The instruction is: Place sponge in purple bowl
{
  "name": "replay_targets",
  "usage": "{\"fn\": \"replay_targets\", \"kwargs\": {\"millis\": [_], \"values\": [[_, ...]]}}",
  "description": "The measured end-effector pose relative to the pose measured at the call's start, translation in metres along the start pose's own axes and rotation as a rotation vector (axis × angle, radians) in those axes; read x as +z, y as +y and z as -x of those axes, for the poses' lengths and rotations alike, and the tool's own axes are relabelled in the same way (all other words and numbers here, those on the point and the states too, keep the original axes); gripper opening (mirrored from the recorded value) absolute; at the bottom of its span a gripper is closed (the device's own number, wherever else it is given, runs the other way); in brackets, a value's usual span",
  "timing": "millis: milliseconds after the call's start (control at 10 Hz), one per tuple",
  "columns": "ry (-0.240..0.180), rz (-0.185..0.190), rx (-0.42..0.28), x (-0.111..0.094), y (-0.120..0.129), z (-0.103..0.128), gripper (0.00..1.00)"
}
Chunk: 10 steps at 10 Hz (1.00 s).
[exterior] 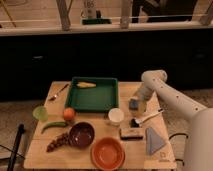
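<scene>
The sponge (133, 104), a small light-blue pad, lies on the wooden table (40, 155) just right of the green tray and above the white cup. My gripper (139, 102) hangs at the end of the white arm, right at the sponge's right side and close over it. The purple bowl (81, 135) stands near the front of the table, left of the orange bowl, well to the left and forward of the gripper. It looks empty.
A green tray (92, 97) holds a yellow item (86, 84). Near the sponge are a white cup (115, 116), a white-handled utensil (148, 118), a block brush (130, 133) and a blue folded cloth (154, 140). Orange bowl (107, 154), orange fruit (69, 114), grapes (57, 141), green cup (40, 113).
</scene>
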Motion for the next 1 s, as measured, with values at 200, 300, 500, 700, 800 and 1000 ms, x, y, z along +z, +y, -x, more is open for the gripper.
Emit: {"fn": "replay_targets", "kwargs": {"millis": [200,300,500,700,800,1000], "values": [[0.000,-0.005,0.001,0.003,-0.001,-0.004,0.54],[0.003,-0.010,-0.006,0.006,-0.002,-0.006,0.40],[0.004,-0.012,-0.014,0.010,-0.004,-0.010,0.22],[0.011,-0.016,-0.020,0.011,-0.006,-0.018,0.04],[0.012,-0.014,-0.020,0.011,-0.005,-0.018,0.00],[0.015,-0.011,-0.019,0.011,-0.004,-0.020,0.00]]}}
